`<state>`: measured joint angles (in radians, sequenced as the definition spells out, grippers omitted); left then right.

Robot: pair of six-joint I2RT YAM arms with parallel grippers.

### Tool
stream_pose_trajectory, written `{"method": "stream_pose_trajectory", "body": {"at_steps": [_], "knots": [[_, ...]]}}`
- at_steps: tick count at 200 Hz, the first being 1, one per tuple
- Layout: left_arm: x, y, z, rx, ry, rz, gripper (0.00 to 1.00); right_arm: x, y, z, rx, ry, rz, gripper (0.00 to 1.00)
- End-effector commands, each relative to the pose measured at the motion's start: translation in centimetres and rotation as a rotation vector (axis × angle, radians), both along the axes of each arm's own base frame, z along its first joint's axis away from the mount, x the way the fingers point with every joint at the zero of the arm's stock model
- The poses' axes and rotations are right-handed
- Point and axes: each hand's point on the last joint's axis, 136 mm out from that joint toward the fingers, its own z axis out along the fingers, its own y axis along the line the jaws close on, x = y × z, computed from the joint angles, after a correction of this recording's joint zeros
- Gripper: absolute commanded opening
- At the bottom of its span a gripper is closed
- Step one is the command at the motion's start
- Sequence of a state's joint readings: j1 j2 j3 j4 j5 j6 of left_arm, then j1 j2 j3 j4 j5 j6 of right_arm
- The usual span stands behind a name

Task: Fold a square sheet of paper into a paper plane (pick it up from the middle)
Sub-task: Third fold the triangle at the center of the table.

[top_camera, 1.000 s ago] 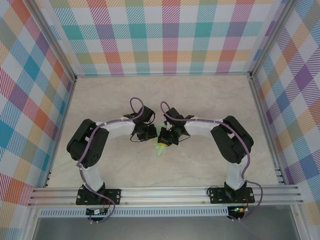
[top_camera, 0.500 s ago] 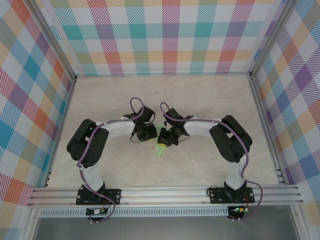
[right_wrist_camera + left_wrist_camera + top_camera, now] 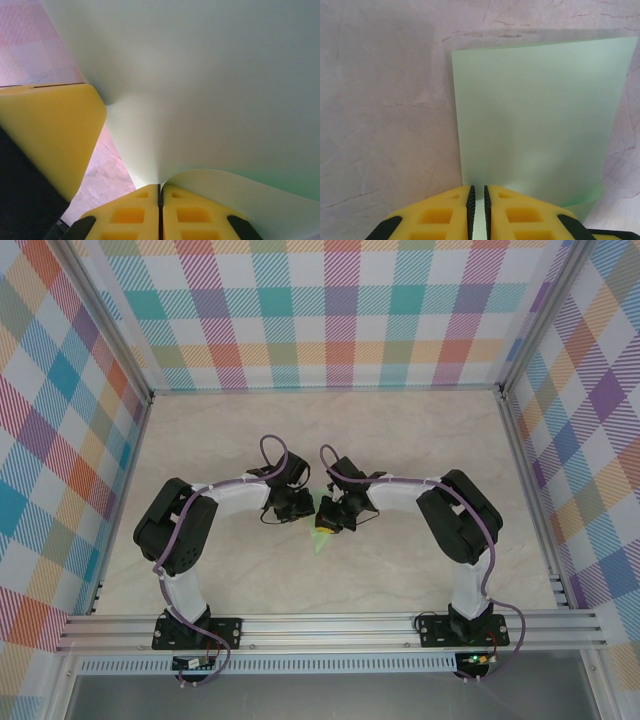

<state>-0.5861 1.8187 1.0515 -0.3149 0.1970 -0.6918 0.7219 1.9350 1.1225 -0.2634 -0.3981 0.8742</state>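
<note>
My right fingers (image 3: 162, 192) are pressed together on the sheet (image 3: 210, 75), which bulges up out of the pinch. My left fingers (image 3: 471, 196) are down to a thin slit with the sheet's near edge running into it. I think they're clamped, though the slit hides the contact.

Change over the last second: almost none. Both pinches sit where they were; only my right elbow has crept slightly inward. So this is a hold, probably pressing a crease, and the fold isn't advancing.

Sheet sits mid-counter (image 3: 385, 100), between and just in front of both sets of fingers, with its far part flat. It's already partly folded, with a pointed nose at its near end.

Count: one sheet, two arms, two finger pairs.
</note>
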Motion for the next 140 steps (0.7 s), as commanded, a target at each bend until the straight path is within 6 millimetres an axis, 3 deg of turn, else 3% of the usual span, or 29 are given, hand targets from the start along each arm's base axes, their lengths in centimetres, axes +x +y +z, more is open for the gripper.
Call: {"method": "stream_pose_trajectory", "body": {"at_steps": [1, 54, 83, 118, 140], "knots": [[-0.7, 0.1, -0.9, 0.019, 0.05, 0.001, 0.16, -0.3, -0.1, -1.0, -0.02, 0.005, 0.02, 0.08], [0.1, 0.5, 1.3, 0.015, -0.007, 0.035, 0.17, -0.6, -0.3, -1.6, -0.036, 0.019, 0.023, 0.13], [0.9, 2.8, 2.6, 0.043, -0.041, 0.12, 0.18, -0.7, -0.5, -2.0, -0.046, 0.025, 0.024, 0.18], [0.7, 5.7, 2.7, 0.051, -0.041, 0.21, 0.19, -0.8, -0.6, -2.1, -0.05, 0.026, 0.025, 0.26], [0.2, 6.5, 2.7, 0.051, -0.037, 0.225, 0.19, -0.8, -0.7, -2.1, -0.05, 0.022, 0.027, 0.31]]}}
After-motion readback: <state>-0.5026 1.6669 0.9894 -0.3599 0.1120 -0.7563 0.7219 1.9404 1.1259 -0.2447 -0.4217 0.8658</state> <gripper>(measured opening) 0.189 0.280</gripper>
